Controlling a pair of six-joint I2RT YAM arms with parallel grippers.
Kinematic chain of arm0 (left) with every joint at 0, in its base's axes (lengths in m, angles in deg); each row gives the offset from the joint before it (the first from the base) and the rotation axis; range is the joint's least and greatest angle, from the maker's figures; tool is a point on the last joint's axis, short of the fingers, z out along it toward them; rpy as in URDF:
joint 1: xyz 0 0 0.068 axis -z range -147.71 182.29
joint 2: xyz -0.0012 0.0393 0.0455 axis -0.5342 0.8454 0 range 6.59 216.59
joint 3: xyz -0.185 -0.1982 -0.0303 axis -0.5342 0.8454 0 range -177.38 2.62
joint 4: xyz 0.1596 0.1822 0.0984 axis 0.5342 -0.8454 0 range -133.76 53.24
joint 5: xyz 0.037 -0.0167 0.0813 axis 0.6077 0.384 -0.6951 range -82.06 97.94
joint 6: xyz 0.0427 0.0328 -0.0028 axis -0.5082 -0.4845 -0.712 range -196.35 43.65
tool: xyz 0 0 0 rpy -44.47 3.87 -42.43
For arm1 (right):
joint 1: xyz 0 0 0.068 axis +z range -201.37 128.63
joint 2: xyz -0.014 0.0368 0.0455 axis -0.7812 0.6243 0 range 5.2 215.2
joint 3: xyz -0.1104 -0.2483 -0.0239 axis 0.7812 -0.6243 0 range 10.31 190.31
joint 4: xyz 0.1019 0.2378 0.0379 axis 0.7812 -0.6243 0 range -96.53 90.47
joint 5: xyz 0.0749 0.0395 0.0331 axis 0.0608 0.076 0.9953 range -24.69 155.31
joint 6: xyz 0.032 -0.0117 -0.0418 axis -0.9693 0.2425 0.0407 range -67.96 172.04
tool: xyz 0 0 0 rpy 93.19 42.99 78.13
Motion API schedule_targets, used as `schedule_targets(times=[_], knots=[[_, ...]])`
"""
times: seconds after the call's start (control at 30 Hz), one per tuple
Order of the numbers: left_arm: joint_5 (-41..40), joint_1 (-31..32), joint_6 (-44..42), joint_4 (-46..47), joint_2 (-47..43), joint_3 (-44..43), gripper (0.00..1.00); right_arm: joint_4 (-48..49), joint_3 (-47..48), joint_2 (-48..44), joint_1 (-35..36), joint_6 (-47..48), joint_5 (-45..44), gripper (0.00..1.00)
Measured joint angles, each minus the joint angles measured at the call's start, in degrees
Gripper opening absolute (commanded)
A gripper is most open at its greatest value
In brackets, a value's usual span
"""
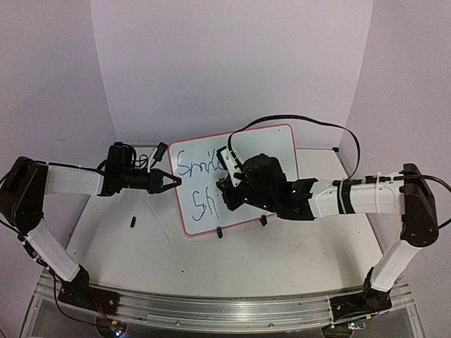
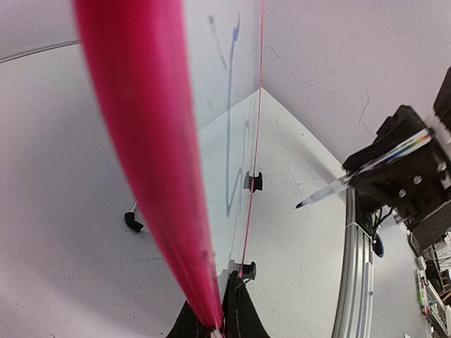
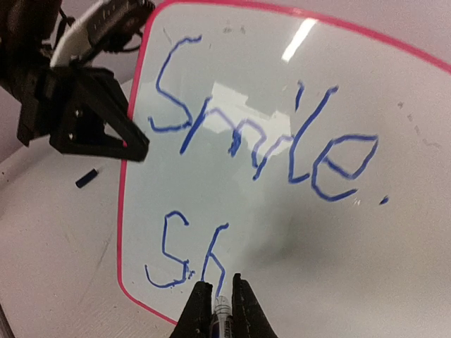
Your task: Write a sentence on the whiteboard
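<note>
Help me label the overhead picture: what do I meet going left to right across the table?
Small black piece → left gripper → whiteboard, whose edge that gripper clamps → right arm's elbow. The right gripper with its marker sits over the whiteboard, so it is left out.

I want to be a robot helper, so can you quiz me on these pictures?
1. True or false: the left hand clamps the edge of the glossy white board with a red-pink frame.
2. Which blue word is finished on it? A) Smile B) Hello C) Robot
3. Fill in: the right hand grips a ____.

Key: 1 true; 2 A; 3 slim marker pen.
</note>
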Motion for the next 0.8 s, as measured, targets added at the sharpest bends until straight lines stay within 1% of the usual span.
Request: schedule_targets(times=[0.13, 0.3, 0.43, 0.8], knots=[[0.0, 0.0, 0.0, 0.0, 0.0, -0.1, 0.0, 2.3, 0.0, -2.6, -2.1, 1.4, 1.3, 0.0], [0.0, 0.0, -0.3, 0.0, 0.0, -0.1, 0.0, 2.0, 1.2, -0.3, -4.5, 4.0, 2.3, 0.0], [0.0, 0.1, -0.4, 0.0, 0.0, -0.1, 0.0, 1.9, 3.5, 2.5, -4.2, 5.2, 3.3, 0.0], [0.0, 0.1, -0.4, 0.0, 0.0, -0.1, 0.0, 1.7, 3.7, 2.7, -2.6, 6.9, 2.9, 0.0]])
